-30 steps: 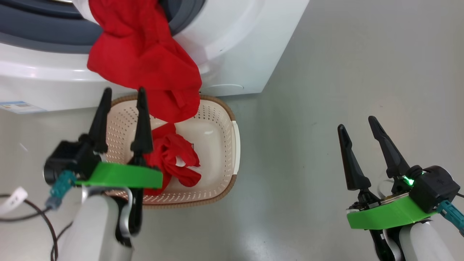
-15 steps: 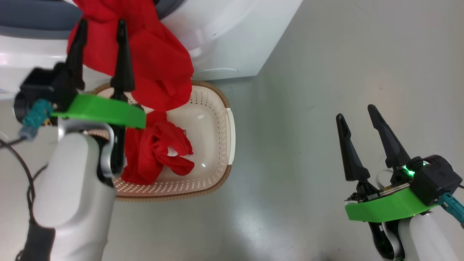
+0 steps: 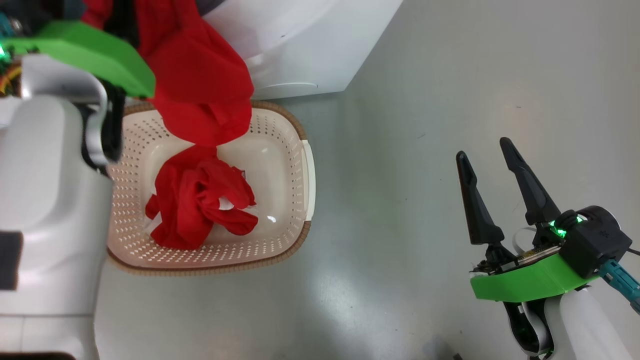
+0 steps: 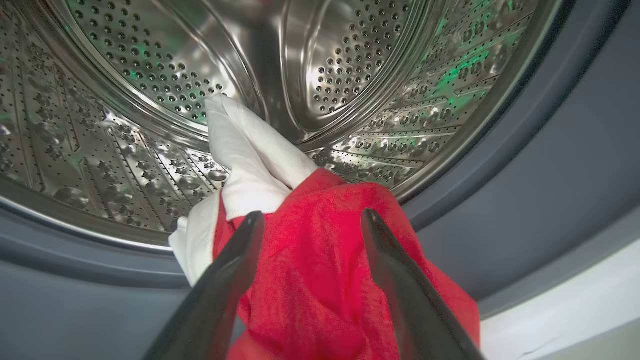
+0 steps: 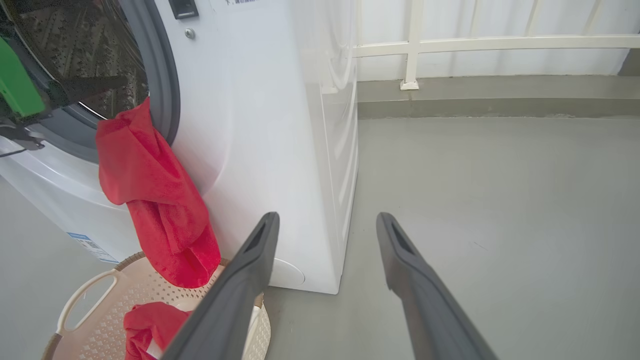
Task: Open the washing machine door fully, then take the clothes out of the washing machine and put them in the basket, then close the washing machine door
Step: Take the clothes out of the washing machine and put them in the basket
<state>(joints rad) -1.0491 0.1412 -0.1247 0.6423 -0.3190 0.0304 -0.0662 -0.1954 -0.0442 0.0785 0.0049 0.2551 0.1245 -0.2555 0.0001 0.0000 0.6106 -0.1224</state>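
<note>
The left fingers (image 4: pixel 225 285), spread and released, point at the clothes (image 4: pixel 320 280) trailing from inside the washing machine (image 5: pixel 260 125) down into the basket (image 3: pixel 282 135) at its foot. The right fingers (image 3: pixel 476 210), also spread and empty, hover off its side.

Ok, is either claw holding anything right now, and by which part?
Nothing is held. The left claw stands open over the clothes, not gripping; the right claw is open and empty.

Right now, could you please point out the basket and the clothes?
basket (image 3: pixel 310 180), head view, on its white side handle.
clothes (image 4: pixel 320 270), left wrist view, on the red part of the fabric.
</note>
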